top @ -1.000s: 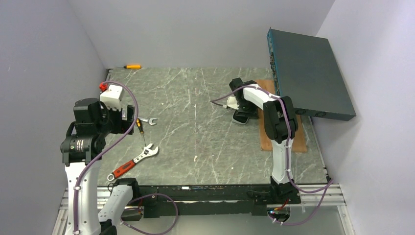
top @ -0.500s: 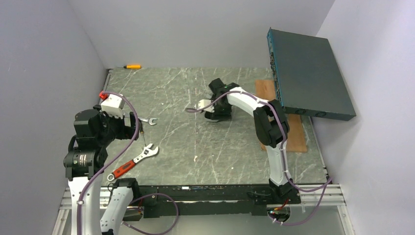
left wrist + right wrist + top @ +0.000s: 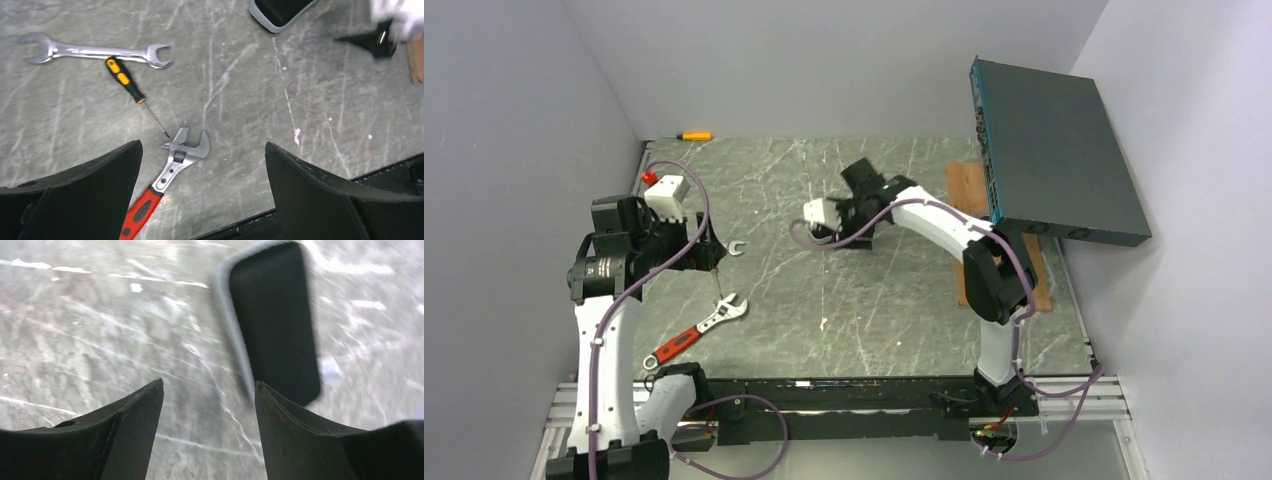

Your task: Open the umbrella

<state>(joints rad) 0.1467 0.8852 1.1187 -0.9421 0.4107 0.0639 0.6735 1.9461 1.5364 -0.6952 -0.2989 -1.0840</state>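
The umbrella (image 3: 860, 243) is a folded bundle, a short black oblong with a pale rim, lying flat near the middle of the table. It shows blurred in the right wrist view (image 3: 275, 320), just beyond my right finger, and at the top edge of the left wrist view (image 3: 280, 12). My right gripper (image 3: 856, 222) (image 3: 209, 382) is open and empty, low over the table beside the bundle. My left gripper (image 3: 706, 250) (image 3: 202, 145) is open and empty, held above the tools at the left.
A large dark teal flat box (image 3: 1059, 150) leans at the right wall over a wooden board (image 3: 967, 185). At the left lie an open-ended wrench (image 3: 95, 50), a yellow-black screwdriver (image 3: 125, 80) and a red-handled adjustable wrench (image 3: 175, 160). An orange screwdriver (image 3: 694, 135) lies at the back edge.
My right arm has swung left from the wooden board to the middle of the table, and the dark bundle under it has shifted left too. My left arm has moved right and lower, toward the tools.
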